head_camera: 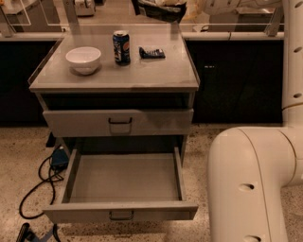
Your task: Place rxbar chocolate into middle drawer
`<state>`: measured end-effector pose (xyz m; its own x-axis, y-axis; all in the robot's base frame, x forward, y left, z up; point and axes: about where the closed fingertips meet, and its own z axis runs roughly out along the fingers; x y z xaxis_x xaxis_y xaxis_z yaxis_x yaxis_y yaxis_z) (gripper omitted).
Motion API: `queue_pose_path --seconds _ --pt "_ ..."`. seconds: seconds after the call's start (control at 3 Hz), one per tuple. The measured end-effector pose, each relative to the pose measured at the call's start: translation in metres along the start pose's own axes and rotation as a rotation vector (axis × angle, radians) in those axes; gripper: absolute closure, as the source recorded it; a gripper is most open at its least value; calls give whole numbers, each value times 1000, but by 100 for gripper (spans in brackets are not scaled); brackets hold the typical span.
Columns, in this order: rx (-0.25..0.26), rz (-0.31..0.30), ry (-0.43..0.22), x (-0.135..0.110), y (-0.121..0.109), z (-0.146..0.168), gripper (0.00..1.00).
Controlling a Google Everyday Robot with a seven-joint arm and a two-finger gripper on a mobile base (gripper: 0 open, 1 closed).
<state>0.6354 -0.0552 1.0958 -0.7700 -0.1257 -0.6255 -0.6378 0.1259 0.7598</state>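
Note:
The rxbar chocolate (152, 52), a flat dark wrapped bar with pale lettering, lies on the cabinet top (142, 75) at the back, right of the can. The middle drawer (124, 211) is pulled fully out, and its grey inside holds nothing. My gripper (158, 9) is a dark shape at the top edge of the view. It hangs above and just behind the bar, clear of it. My white arm (251, 184) fills the lower right and runs up the right edge.
A white bowl (83, 59) and a blue Pepsi can (121, 47) stand on the cabinet top, left of the bar. The drawer above (118, 122) is closed. A black cable and a blue box (57, 158) lie on the floor at the left.

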Motion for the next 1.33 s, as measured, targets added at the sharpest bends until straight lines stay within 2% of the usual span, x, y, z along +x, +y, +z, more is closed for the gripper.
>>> queue_pose_path --seconds 0.33,0.67,1.0,1.33 --pt "-3 -1 -9 -4 0 3 100" --pt "140 -137 -4 -14 -13 11 100" --pt "446 -444 -32 -59 -23 22 100" --pt "553 -532 -16 -67 -37 12 100"
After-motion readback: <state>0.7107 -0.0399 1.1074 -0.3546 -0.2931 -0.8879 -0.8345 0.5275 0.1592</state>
